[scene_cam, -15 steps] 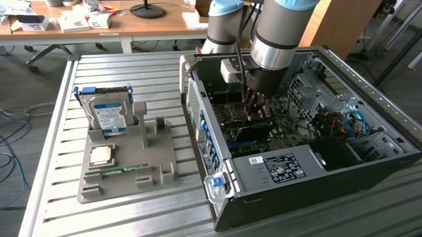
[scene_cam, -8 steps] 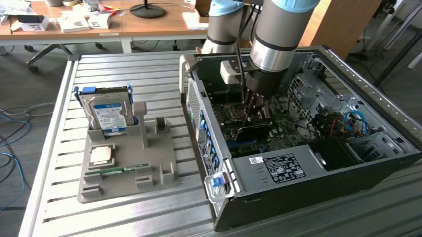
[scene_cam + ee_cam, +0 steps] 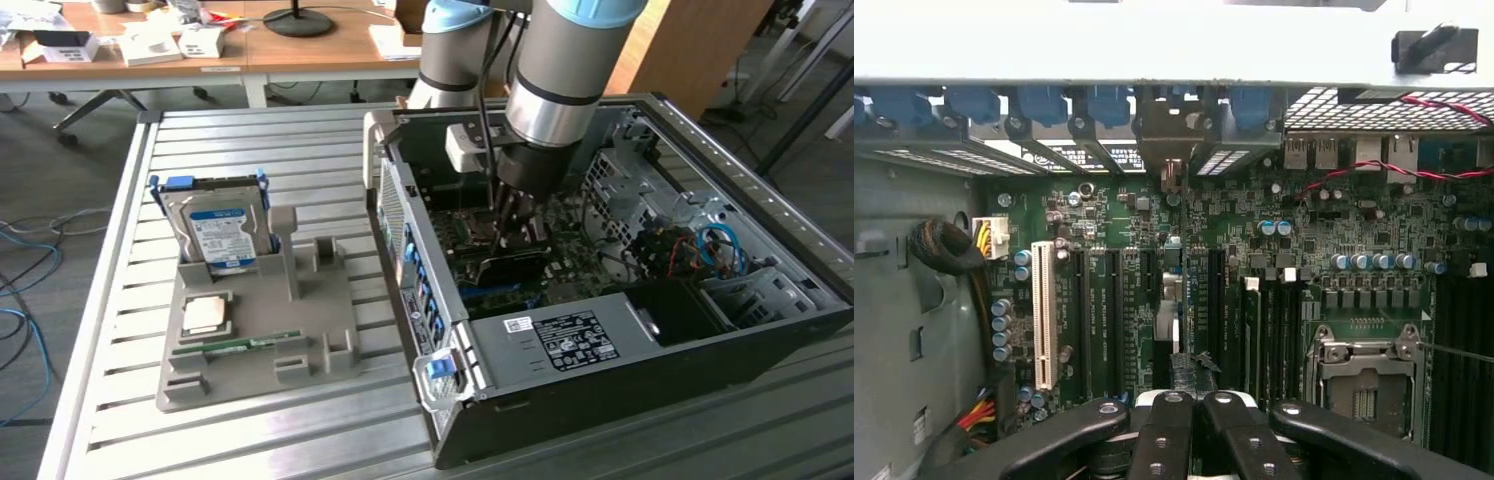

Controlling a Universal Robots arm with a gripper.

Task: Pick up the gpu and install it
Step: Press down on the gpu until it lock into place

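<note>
Exterior view: bright, even daylight, soft shadows. Ribbed silver metal table (image 3: 267, 420) catches pale glare around 7 o'clock — slats wash out there. Open black computer case (image 3: 747, 330) reads dark inside, detail lost in shadow under the grey robot arm (image 3: 561, 90). Wrist view: white upper case wall (image 3: 1154, 40) blown out at 12 o'clock, green motherboard (image 3: 1254, 250) evenly lit and fairly crisp — black gripper fingers (image 3: 1164, 440) at 6 o'clock fairly sharp, in focus.
</note>
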